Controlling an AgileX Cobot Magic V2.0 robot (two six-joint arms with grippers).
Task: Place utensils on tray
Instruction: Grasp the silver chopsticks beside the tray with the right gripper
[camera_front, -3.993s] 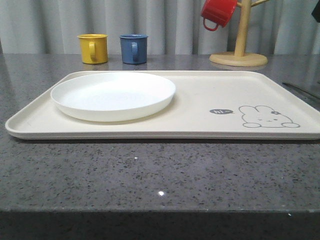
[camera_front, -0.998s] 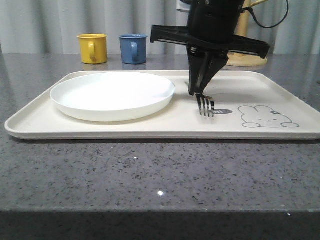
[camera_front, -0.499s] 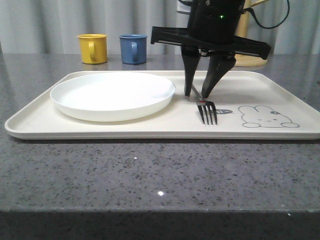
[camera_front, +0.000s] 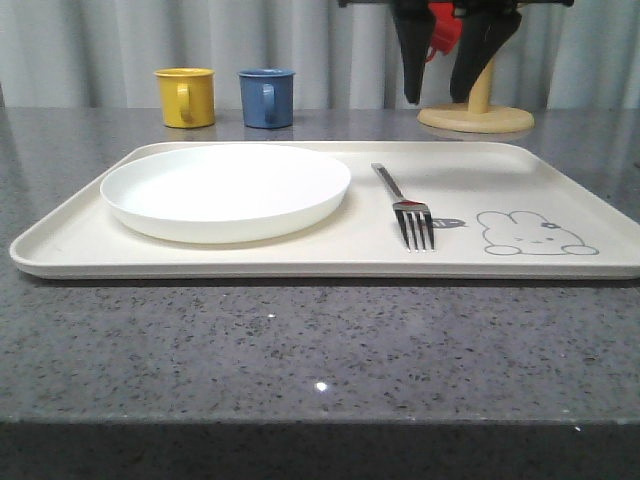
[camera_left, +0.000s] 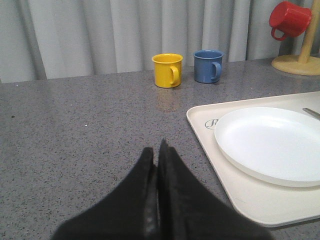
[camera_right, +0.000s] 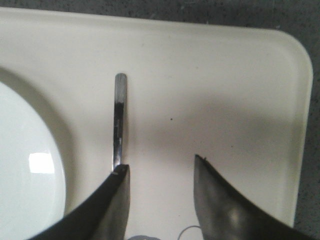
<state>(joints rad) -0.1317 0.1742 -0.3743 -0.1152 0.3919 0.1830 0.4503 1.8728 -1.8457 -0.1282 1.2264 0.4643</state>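
From the front, a yellow mug and a blue mug stand side by side near the far edge of the grey speckled desk, and a red mug hangs on a wooden mug stand toward the far right. The right end effector hangs above the far edge of the tray, fingers spread wide, gripping nothing. A white plate fills the tray's left half. Just right of it lies the shiny silver fork, flat on the tray, its long axis running front to back, tines toward the tray's near edge beside the rabbit drawing. In the left wrist view, the left end effector sits over bare desk off the tray's left edge, fingers pressed together, empty. In the right wrist view, the fork's handle lies between the plate and the spread fingers.
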